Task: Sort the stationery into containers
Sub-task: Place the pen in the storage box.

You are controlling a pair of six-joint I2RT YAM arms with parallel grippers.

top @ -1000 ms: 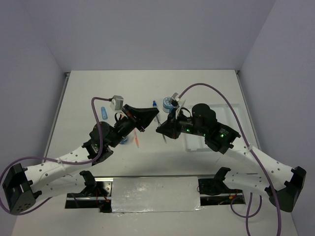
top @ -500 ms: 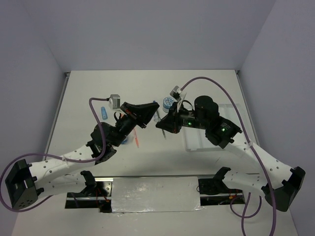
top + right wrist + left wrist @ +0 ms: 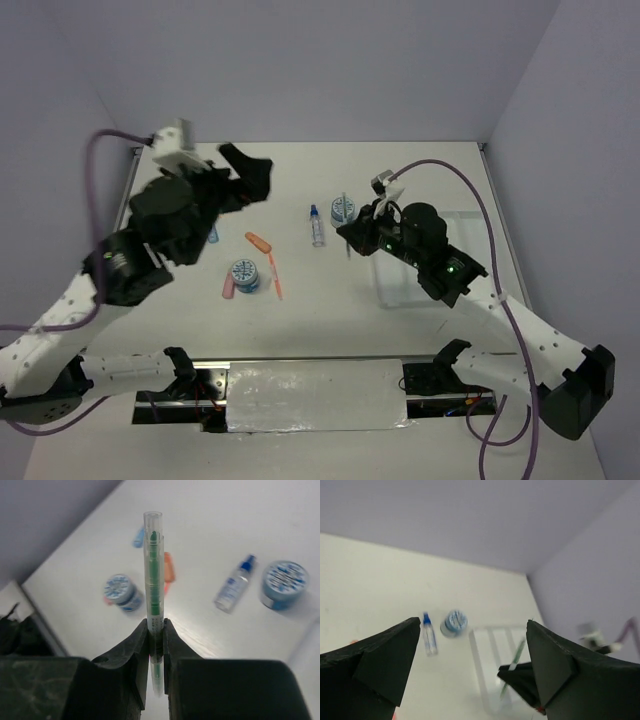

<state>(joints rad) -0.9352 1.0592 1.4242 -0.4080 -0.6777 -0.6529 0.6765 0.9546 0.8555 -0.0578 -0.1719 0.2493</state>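
My right gripper [image 3: 155, 622] is shut on a clear green pen [image 3: 154, 575] that stands up between its fingers. In the top view this gripper [image 3: 347, 240] hovers at the left edge of the white divided tray [image 3: 395, 292]. My left gripper [image 3: 258, 178] is raised over the back left of the table, open and holding nothing. On the table lie a blue-capped bottle [image 3: 316, 225], two blue-white rolls [image 3: 343, 209] [image 3: 244, 272], a thin orange pen [image 3: 275, 276], an orange capsule [image 3: 258, 242] and a pink one [image 3: 228, 288]. The left wrist view shows the bottle [image 3: 429, 636], a roll [image 3: 454, 622] and the tray [image 3: 487, 650].
A blue capsule [image 3: 212, 233] lies half hidden under the left arm. The right arm covers much of the tray. Grey walls close the table at the back and on both sides. Both arm bases and a metal plate [image 3: 315, 393] sit at the near edge.
My left gripper has opened and swung up and away to the back left. The right gripper keeps the green pen and has shifted slightly back and right.
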